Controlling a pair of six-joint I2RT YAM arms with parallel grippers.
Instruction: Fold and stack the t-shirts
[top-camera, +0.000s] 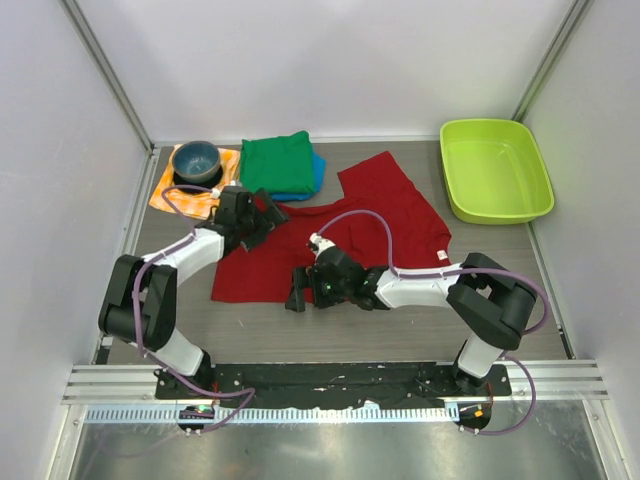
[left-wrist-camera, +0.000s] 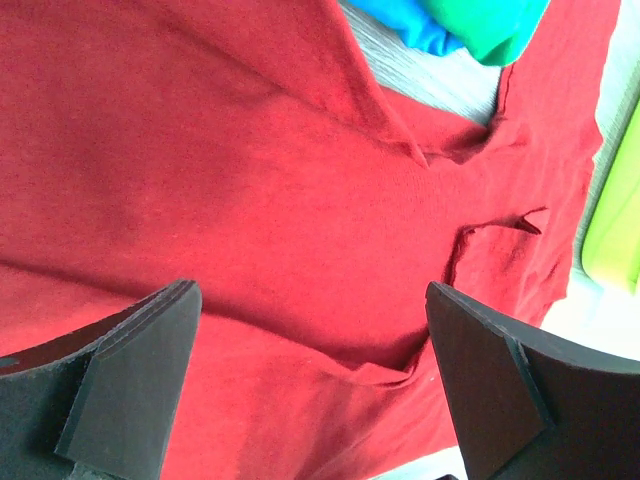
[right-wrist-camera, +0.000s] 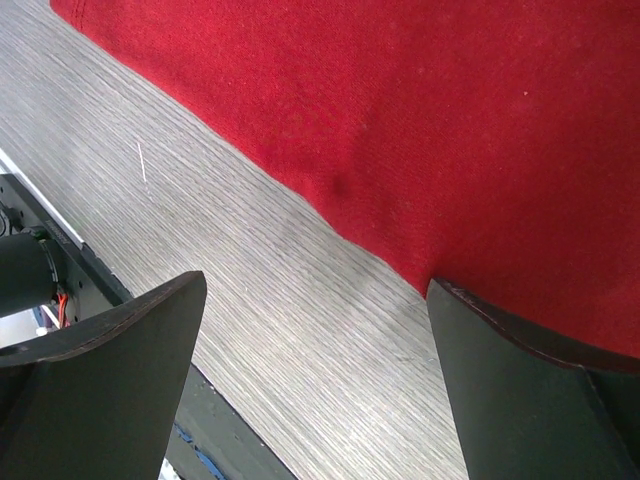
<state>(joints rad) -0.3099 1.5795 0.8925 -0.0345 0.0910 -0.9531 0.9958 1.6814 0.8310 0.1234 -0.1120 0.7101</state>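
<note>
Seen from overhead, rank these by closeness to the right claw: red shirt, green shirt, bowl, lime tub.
1. red shirt, at the right gripper.
2. green shirt, back centre.
3. bowl, back left.
4. lime tub, back right.

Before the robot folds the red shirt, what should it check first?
1. Left fingers open: ok, spread wide above the red shirt.
2. Right fingers open: ok, straddling the shirt's near edge on the table.
3. Nothing held by mistake: ok, both pairs are empty.
4. Red shirt lying open: ok, though creased near the collar.
5. Stack ready: ok, the green shirt lies folded on the blue shirt.
6. Fingers touching the cloth: cannot tell.
</note>
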